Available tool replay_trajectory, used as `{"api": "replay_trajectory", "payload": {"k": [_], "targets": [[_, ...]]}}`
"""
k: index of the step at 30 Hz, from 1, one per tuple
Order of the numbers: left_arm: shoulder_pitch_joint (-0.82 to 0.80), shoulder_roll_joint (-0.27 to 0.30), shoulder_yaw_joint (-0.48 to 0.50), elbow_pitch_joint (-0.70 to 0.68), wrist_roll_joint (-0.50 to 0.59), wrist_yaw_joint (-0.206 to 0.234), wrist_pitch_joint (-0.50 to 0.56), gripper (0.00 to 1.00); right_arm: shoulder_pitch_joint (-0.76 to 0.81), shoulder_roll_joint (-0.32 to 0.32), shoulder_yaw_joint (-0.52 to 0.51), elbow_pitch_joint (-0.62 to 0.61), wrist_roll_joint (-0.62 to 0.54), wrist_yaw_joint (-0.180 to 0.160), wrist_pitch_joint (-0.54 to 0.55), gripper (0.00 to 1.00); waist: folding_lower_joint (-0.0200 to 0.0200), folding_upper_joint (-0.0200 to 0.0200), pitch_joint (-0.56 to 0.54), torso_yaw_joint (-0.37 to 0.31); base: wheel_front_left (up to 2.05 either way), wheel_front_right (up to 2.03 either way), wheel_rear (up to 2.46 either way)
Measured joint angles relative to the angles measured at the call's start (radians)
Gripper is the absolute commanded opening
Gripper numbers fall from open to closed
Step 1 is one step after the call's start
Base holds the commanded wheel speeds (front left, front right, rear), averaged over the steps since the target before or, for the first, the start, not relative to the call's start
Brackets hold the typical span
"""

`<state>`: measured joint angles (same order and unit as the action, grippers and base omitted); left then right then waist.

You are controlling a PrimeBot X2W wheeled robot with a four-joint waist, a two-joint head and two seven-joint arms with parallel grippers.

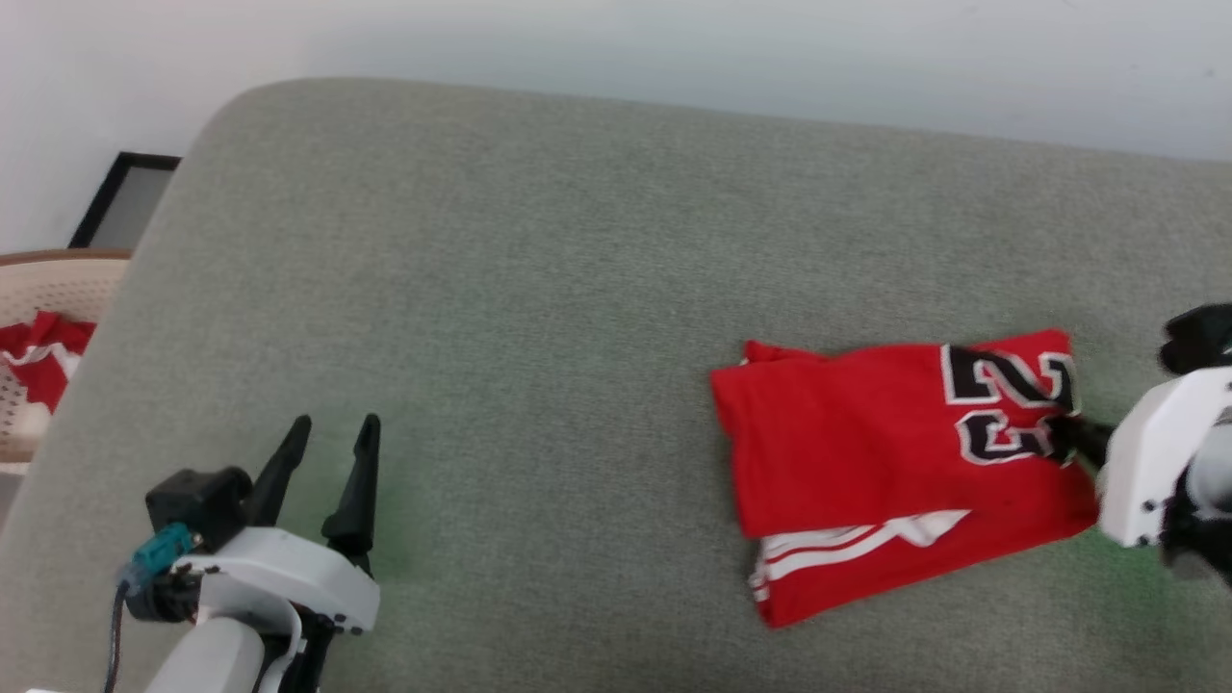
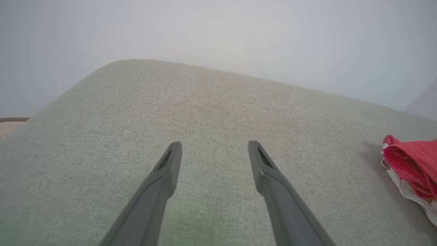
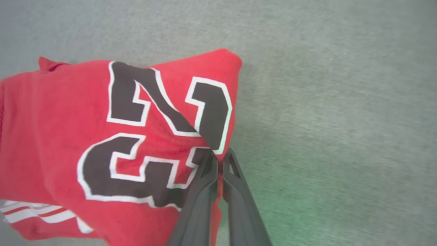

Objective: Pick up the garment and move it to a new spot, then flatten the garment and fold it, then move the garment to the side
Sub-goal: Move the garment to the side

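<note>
1. The garment point(image 1: 866, 462) is seen folded into a compact red packet on the right part of the grey-green upholstered surface point(image 1: 539, 269). Black numerals outlined in white are turned up near its right edge, and white striped trim shows along its lower edge.
2. The garment's right edge is pinched by the right gripper point(image 1: 1068, 438). In the right wrist view the two dark fingers are pressed together on a fold of red cloth just beside the numerals, and a crease is drawn across the numerals toward them.
3. The left gripper point(image 1: 332, 428) is held well apart from the garment, at the lower left over bare upholstery. Its jaws are spread, and nothing is held between them.
4. In the left wrist view the garment's layered end is seen at the far right edge.
5. Beyond the surface's left edge a pale basket point(image 1: 38, 289) is seen with a red-and-white cloth point(image 1: 38, 361) in it, and a dark-framed panel point(image 1: 120, 197) stands by the white wall point(image 1: 674, 48).
</note>
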<state>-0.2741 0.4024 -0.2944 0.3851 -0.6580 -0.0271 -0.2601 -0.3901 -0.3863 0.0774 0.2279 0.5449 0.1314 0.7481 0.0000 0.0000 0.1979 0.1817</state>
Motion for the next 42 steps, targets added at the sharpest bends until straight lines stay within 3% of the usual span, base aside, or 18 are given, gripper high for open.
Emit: {"api": "replay_trajectory", "payload": {"k": [17,31,42], "targets": [[-0.116,-0.011,-0.03,0.029,0.048,-0.041,-0.001,1.0,-0.136,-0.2,-0.058,0.058,-0.058,0.0,-0.038,0.0,0.0,0.0,0.051,-0.118,0.0,0.0,0.0],[-0.228,-0.022,-0.073,0.049,0.09,-0.07,-0.001,1.0,-0.265,-0.342,0.02,0.234,-0.131,0.0,-0.21,0.0,0.0,0.0,0.122,-0.22,0.0,0.0,0.0],[-0.313,-0.03,-0.111,0.071,0.102,-0.088,-0.002,1.0,-0.372,-0.428,0.076,0.407,-0.213,0.0,-0.363,0.0,0.0,0.0,0.191,-0.257,0.0,0.0,0.0]]}}
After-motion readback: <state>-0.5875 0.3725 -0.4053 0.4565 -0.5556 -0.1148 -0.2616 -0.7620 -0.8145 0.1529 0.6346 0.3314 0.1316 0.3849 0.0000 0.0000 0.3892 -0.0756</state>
